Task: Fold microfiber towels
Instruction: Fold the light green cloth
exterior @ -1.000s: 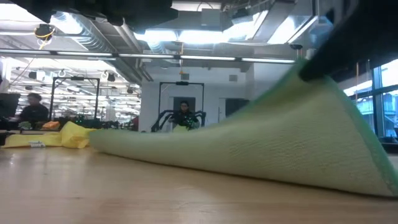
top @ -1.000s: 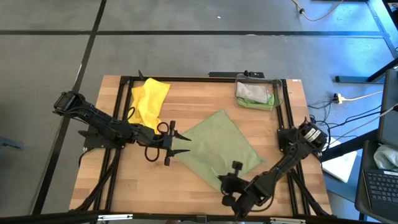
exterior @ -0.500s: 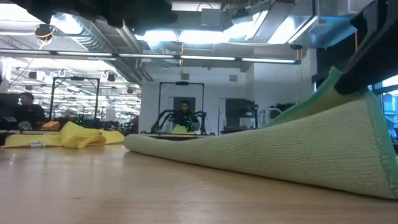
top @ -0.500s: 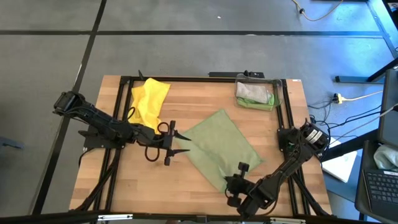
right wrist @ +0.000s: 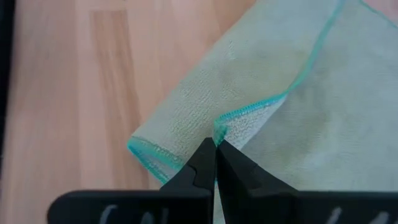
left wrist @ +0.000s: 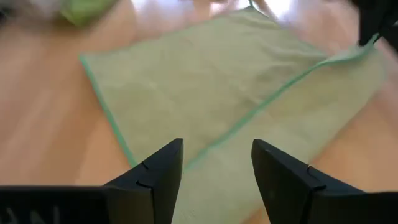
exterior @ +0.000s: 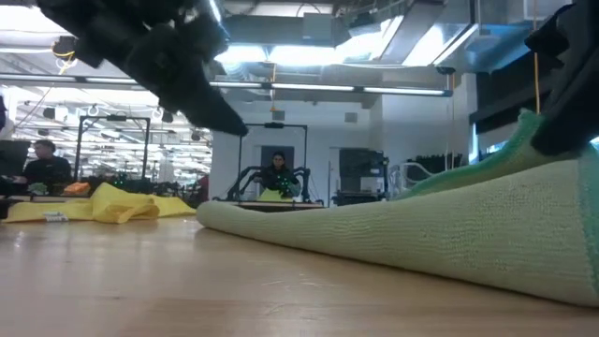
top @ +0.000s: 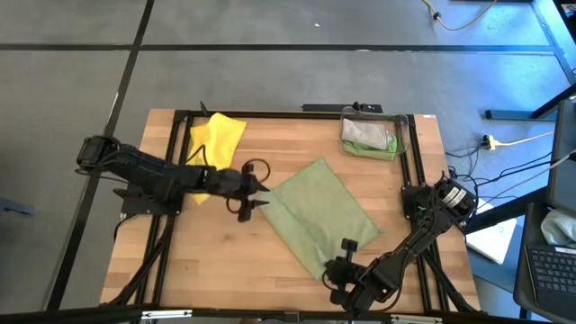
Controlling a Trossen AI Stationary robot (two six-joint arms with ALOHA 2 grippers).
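Right gripper pinches the pale olive-green towel; left gripper open

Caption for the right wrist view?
Right gripper shut on the olive towel's corner, folded over itself on the table.

A pale olive-green towel lies mid-table, set diagonally and partly doubled over, its near corner lifted off the wood with a turquoise-stitched hem showing. A bright yellow towel sits crumpled near the far left corner. Two more, grey-beige over bright green, lie bunched at the far right.
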